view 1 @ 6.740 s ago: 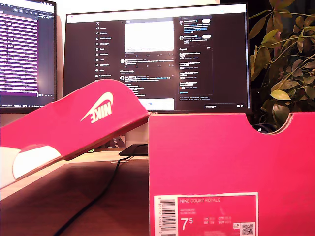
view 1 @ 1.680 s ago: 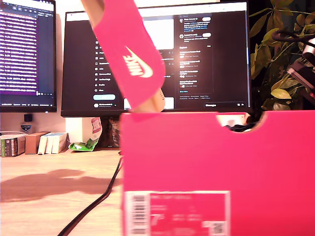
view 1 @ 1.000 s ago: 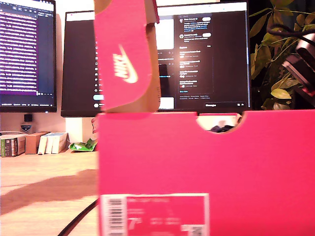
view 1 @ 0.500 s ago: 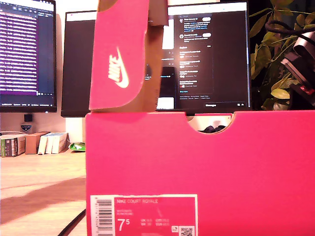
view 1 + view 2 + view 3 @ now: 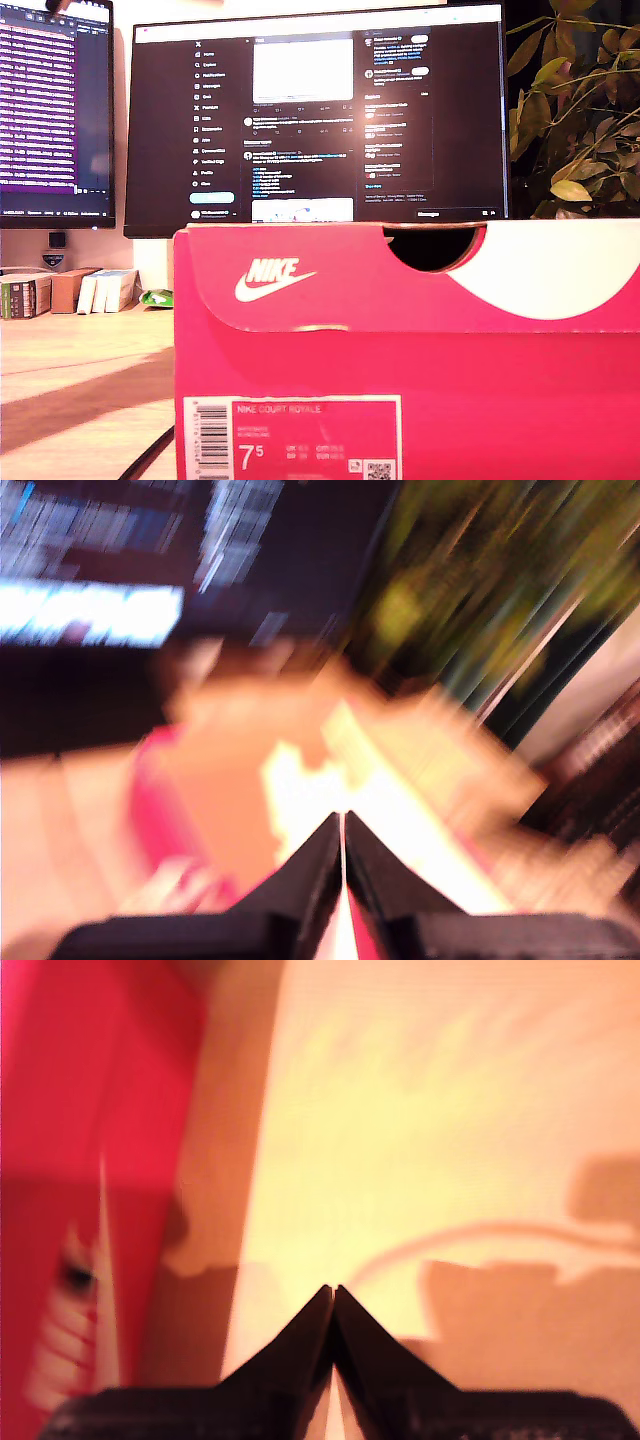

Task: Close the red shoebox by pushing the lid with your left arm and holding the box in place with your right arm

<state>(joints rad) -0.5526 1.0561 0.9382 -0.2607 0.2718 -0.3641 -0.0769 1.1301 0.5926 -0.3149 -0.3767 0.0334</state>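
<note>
The big dark screen fills the back of the exterior view. In front of it, from the middle out to 3 o'clock and down to 6 o'clock, the red shoebox is seen standing on the worktop. The lid is down over the box, with its flap and white logo hanging over the front wall. A half-round notch is seen at the top edge. The box looks closed, or very nearly so.

Only the tip of an arm is seen in the exterior view, at the top left edge. In the first wrist view my first gripper is shown with its jaws pressed together and nothing held; the picture is badly blurred. In the second wrist view my second gripper is shown the same way, jaws together and empty, over the worktop with the box just beside it.

The box is likely light and made of stiff card. It could slide easily if pushed. The flat lid top is best pressed, and a side wall is best held.
</note>
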